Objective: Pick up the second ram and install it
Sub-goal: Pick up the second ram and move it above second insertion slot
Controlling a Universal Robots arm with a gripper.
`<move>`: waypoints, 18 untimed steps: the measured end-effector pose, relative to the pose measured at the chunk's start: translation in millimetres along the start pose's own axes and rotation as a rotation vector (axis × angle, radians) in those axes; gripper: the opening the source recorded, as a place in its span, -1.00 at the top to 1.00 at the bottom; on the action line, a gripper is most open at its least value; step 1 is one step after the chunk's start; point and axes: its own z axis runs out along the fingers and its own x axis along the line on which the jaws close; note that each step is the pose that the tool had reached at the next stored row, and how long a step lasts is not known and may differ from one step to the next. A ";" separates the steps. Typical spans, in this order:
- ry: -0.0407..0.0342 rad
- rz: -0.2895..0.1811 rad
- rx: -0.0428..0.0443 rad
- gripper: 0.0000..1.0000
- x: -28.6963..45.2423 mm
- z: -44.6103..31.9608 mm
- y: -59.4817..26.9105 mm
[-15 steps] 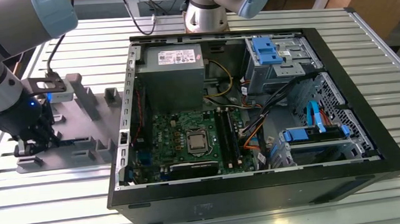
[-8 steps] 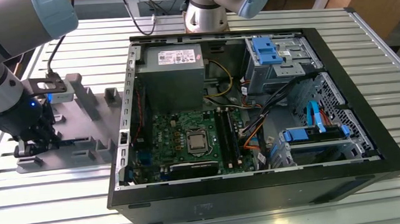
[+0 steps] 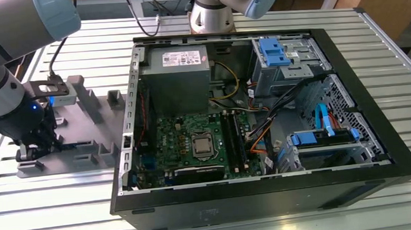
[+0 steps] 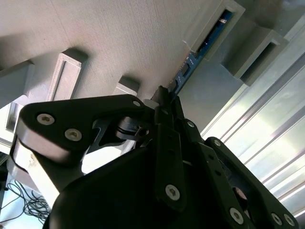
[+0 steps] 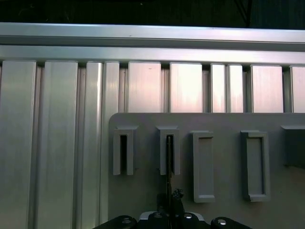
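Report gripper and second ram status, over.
Gripper shut on second ram. Ram on edge in grey holder slot, not yet lifted. Slot walls close on both sides.

At the exterior view's left, the arm (image 3: 4, 99) is reaching down, its gripper (image 3: 33, 153) sitting low over the grey holder plate (image 3: 97, 128) on the slatted metal table (image 3: 56, 207). Just right of the plate, the open computer case (image 3: 266, 196) is lying with its green motherboard (image 3: 171, 135) facing up.

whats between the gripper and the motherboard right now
In the exterior view, the grey holder plate with its upright blocks, then the computer case's side wall, lie between the gripper and the motherboard.
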 end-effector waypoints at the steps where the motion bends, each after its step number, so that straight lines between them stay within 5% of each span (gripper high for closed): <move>1: 0.0000 0.000 0.0000 0.69 0.0 0.0 0.0; 18: -0.0008 0.000 0.0001 0.72 -0.1 -1.5 0.0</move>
